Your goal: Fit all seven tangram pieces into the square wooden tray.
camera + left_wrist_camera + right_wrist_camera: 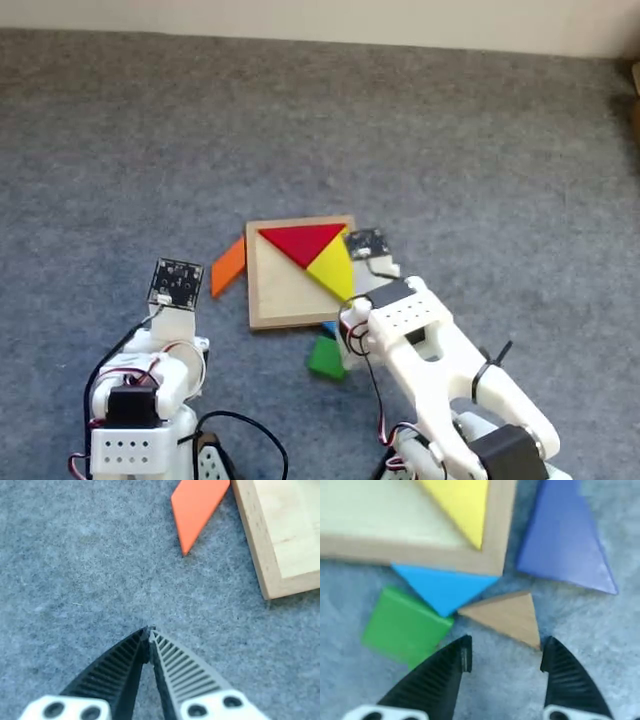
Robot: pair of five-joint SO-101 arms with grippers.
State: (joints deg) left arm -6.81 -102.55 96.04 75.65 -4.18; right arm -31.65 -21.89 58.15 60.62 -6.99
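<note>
Now the right gripper (506,646) is hovering with its fingers spread wide on either side of the tan triangle (507,615). My read is that it's lining up the next pick, since that piece is lying loose on the carpet just off the square wooden tray (252,285). Inside the tray, the red triangle (298,243) and the yellow triangle (333,268) are sitting edge to edge, tucked into one corner and leaving most of the floor bare for the rest. Outside it, the light blue triangle (442,587) is pressing up against the rim, crowded between the green square (405,627) and the tan piece, while the dark blue triangle (565,545) is lying just past the tray's corner. Over on the other side, the left gripper (149,630) is pinched closed on nothing above bare carpet. The orange parallelogram (199,507) is waiting ahead of it, beside the tray's edge, probably this arm's job.
</note>
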